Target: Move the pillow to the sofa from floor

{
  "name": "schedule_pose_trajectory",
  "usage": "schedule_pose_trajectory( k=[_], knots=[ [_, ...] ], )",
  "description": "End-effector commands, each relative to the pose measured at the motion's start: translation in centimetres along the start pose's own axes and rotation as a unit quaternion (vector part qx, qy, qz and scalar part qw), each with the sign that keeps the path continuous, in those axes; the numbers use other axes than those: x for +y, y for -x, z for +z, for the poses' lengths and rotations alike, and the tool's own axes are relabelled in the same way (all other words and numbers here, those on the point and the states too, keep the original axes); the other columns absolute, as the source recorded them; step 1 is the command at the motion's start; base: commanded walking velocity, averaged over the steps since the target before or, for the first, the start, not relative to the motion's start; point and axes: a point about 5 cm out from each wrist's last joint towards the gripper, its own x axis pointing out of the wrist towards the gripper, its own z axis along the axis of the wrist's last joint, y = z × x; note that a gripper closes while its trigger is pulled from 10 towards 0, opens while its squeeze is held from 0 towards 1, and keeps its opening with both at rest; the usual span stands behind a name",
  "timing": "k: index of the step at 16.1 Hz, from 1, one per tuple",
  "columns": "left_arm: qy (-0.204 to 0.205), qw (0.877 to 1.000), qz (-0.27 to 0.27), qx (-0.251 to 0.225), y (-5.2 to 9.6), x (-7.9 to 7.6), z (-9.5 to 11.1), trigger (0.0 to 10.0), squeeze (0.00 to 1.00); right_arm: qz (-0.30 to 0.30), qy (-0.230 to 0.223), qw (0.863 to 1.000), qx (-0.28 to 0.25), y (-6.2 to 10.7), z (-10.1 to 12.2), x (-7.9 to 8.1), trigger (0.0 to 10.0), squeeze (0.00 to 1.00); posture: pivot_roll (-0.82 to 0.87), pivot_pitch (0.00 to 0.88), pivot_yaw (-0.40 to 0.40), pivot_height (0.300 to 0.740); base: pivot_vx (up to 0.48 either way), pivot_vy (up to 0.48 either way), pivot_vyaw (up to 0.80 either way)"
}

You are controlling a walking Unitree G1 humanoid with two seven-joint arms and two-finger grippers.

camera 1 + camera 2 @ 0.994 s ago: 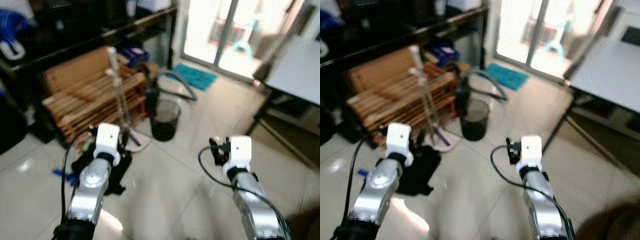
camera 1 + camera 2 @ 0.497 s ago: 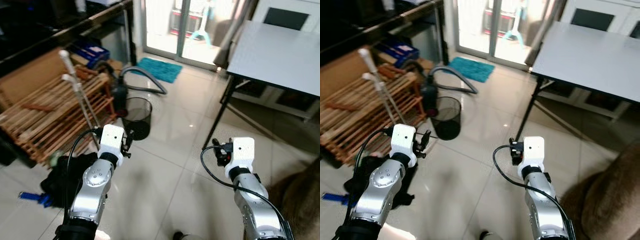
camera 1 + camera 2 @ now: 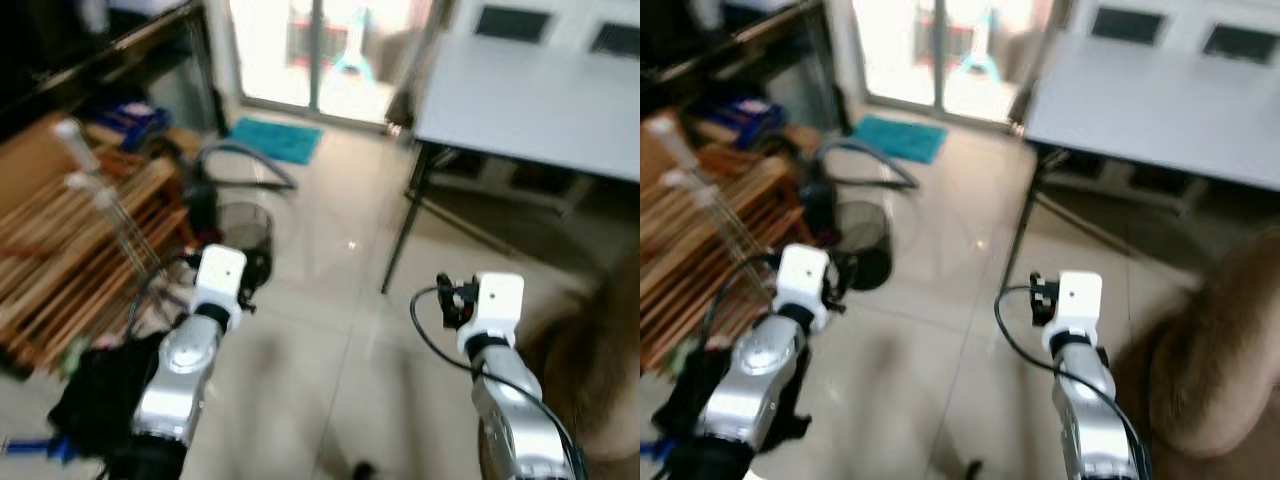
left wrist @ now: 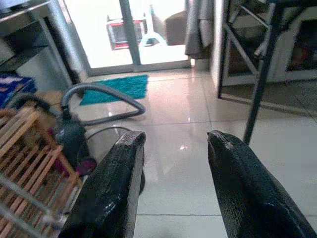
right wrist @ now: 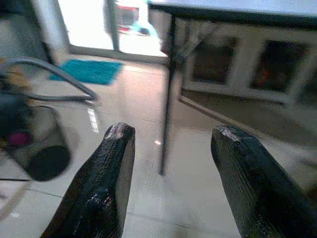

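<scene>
Blurred views from the robot's head, looking down at a glossy pale tiled floor (image 3: 330, 330). No writing or brand mark can be read anywhere.

Nearest, two silver arms reach forward at about the same height over bare tiles. The left gripper (image 4: 173, 163) has its two black fingers spread wide with nothing between them. The right gripper (image 5: 171, 163) is likewise spread wide and holds nothing.

At the near right edge is a rounded brown fuzzy mass (image 3: 1215, 360), plush and soft-looking; whether it is the pillow or part of the sofa cannot be told.

At the near left, a crumpled black bag or cloth (image 3: 95, 400) lies on the floor, beside a slatted wooden rack (image 3: 75, 260) with two pale poles (image 3: 100, 205) leaning on it.

Further off, a black mesh waste bin (image 3: 243, 232) stands by the rack, with a vacuum cleaner and its curved grey hose (image 4: 106, 96) just behind it. To the right stands a grey-topped table (image 3: 530, 110) on thin black legs.

Farthest away, a teal mat (image 3: 272, 140) lies before bright glass sliding doors (image 3: 310, 50).
</scene>
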Motion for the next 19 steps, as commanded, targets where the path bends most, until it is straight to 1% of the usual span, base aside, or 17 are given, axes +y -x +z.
schedule_pose_trajectory(
  k=[1, 5, 7, 9, 10, 14, 19],
  knots=[
    [-0.004, 1.000, -0.011, -0.003, -0.22, -0.51, 0.22, 10.0, 0.00, -0.015, -0.007, 1.000, 0.003, 0.18, 0.11, -0.61, 10.0, 0.00, -0.03, 0.000, 0.040, 0.740, 0.000, 0.000, -0.80],
    [-0.004, 1.000, -0.020, -0.005, -0.40, -0.74, 0.38, 10.0, 0.00, -0.029, -0.009, 0.999, 0.015, 0.33, 0.06, -0.79, 10.0, 0.00, -0.04, 0.000, 0.048, 0.740, 0.000, 0.000, -0.80],
    [-0.004, 1.000, -0.022, -0.004, -0.46, -0.73, 0.40, 10.0, 0.00, -0.035, 0.007, 0.999, 0.018, 0.34, 0.07, -0.91, 10.0, 0.00, -0.04, 0.000, 0.049, 0.740, 0.000, 0.000, -0.80],
    [-0.005, 1.000, -0.018, -0.002, -0.43, -0.51, 0.21, 10.0, 0.00, -0.057, 0.033, 0.998, 0.007, 0.37, 0.20, -1.31, 10.0, 0.00, -0.04, 0.000, 0.048, 0.740, 0.000, 0.000, -0.80],
    [-0.003, 1.000, -0.014, -0.004, -0.42, -0.43, 0.21, 10.0, 0.00, -0.058, 0.038, 0.998, 0.007, 0.39, 0.16, -1.40, 10.0, 0.00, -0.04, 0.000, 0.048, 0.740, 0.000, 0.000, -0.80],
    [-0.004, 1.000, -0.011, -0.012, -0.42, -0.28, 0.38, 10.0, 0.00, -0.047, 0.027, 0.998, 0.017, 0.55, 0.02, -1.40, 10.0, 0.00, -0.05, 0.000, 0.045, 0.740, 0.000, 0.000, -0.80],
    [-0.006, 1.000, -0.020, -0.016, -0.33, -0.44, 0.49, 10.0, 0.00, -0.046, 0.029, 0.998, 0.017, 0.64, 0.00, -1.09, 10.0, 0.00, -0.05, 0.000, 0.044, 0.740, 0.000, -0.442, -0.80]
  ],
)
